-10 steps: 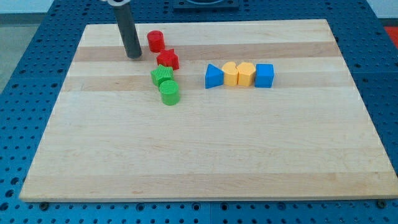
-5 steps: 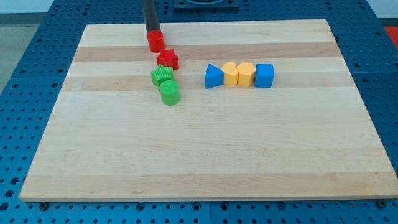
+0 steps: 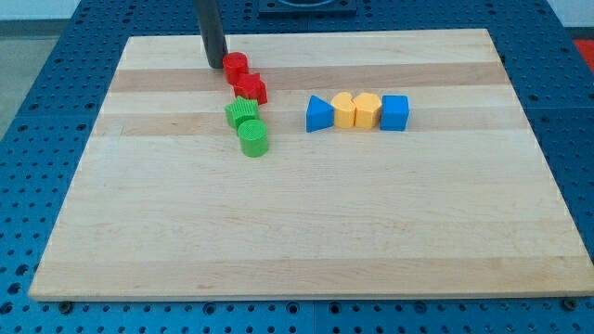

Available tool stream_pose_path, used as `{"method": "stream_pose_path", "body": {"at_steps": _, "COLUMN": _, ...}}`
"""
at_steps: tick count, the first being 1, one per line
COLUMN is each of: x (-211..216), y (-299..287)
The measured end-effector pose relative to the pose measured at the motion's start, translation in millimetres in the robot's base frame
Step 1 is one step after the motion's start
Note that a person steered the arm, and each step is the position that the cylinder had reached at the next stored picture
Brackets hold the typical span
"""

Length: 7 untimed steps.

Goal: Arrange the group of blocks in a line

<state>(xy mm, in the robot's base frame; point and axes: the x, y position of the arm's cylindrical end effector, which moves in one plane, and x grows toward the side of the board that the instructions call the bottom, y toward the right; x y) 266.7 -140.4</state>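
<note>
My tip (image 3: 215, 63) is at the view's top left, just left of the red cylinder (image 3: 236, 66) and very close to it. Below the cylinder lies a red star-like block (image 3: 251, 89), then a green star-like block (image 3: 242, 113), then a green cylinder (image 3: 252, 138). These run in a rough column slanting slightly down and right. To the right, a blue triangle (image 3: 319, 114), two yellow blocks (image 3: 344, 110) (image 3: 368, 109) and a blue cube (image 3: 394, 112) sit side by side in a row.
The wooden board (image 3: 306, 232) lies on a blue perforated table (image 3: 37, 111). The board's top edge is just above my tip.
My tip swung from left of the red cylinder to behind it, then back to its left side. The red cylinder has shifted slightly down and right, closer to the red star-like block.
</note>
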Motion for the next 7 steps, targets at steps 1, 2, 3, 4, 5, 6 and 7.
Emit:
{"method": "stream_pose_path", "body": {"at_steps": 1, "x": 17.4, "y": 0.0}}
{"method": "stream_pose_path", "body": {"at_steps": 2, "x": 26.8, "y": 0.2}}
{"method": "stream_pose_path", "body": {"at_steps": 3, "x": 26.8, "y": 0.2}}
{"method": "stream_pose_path", "body": {"at_steps": 4, "x": 26.8, "y": 12.3}}
{"method": "stream_pose_path", "body": {"at_steps": 5, "x": 25.4, "y": 19.1}}
{"method": "stream_pose_path", "body": {"at_steps": 6, "x": 33.9, "y": -8.2}}
{"method": "stream_pose_path", "body": {"at_steps": 7, "x": 87.5, "y": -14.5}}
